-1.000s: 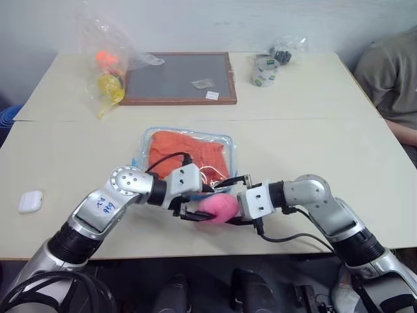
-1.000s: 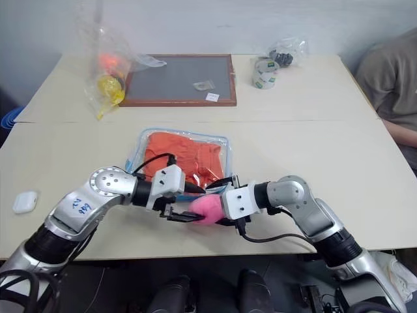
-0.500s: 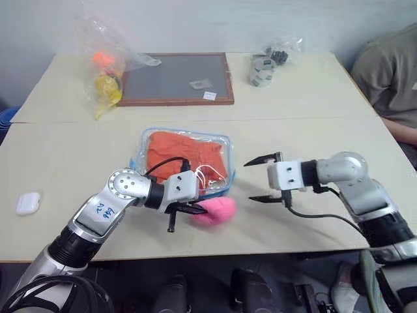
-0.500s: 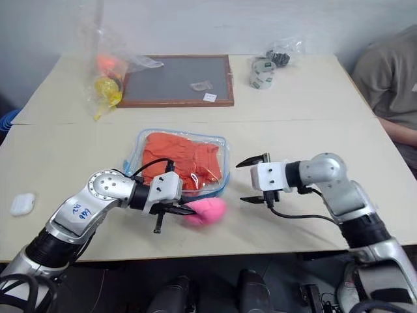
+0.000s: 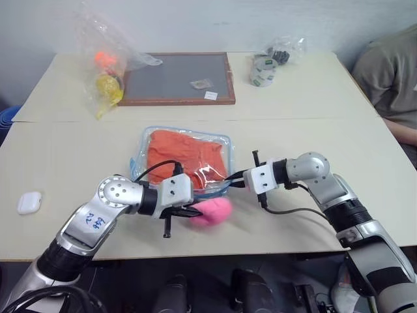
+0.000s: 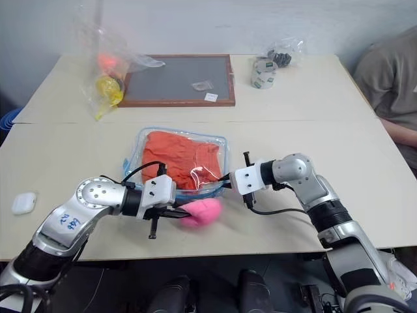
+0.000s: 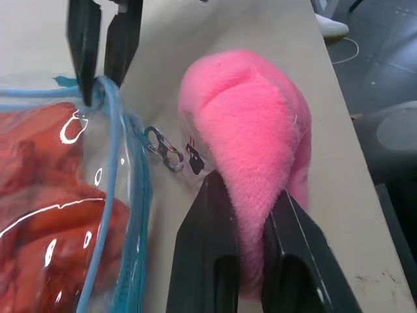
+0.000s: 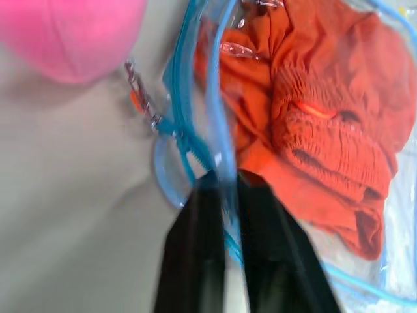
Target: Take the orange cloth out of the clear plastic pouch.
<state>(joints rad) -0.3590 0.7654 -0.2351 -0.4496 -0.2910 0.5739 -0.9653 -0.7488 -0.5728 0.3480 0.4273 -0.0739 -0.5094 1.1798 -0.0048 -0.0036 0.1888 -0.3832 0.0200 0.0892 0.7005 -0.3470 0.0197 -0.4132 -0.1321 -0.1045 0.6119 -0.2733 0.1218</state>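
The orange cloth (image 5: 186,153) lies crumpled inside the clear plastic pouch (image 5: 226,139), which rests flat on the table at centre with its blue edging (image 8: 174,98) facing me. My right gripper (image 5: 233,180) is shut on the pouch's near right corner, its black fingers (image 8: 195,248) pinching the blue rim by the zipper. In the left wrist view the same fingers (image 7: 85,45) grip that rim. My left gripper (image 5: 189,212) sits just in front of the pouch, shut on a pink fuzzy plush toy (image 5: 214,210), squeezing its edge (image 7: 260,163).
At the back left stands a crinkled clear bag (image 5: 107,65) with orange and yellow items. Beside it lies a framed grey board (image 5: 176,78), then a tape roll (image 5: 264,68). A small white case (image 5: 29,201) sits near left. A person (image 5: 391,72) sits at far right.
My right gripper left the plush, swung out open, then came in to the pouch's corner and shut on its rim. My left gripper shut on the pink plush.
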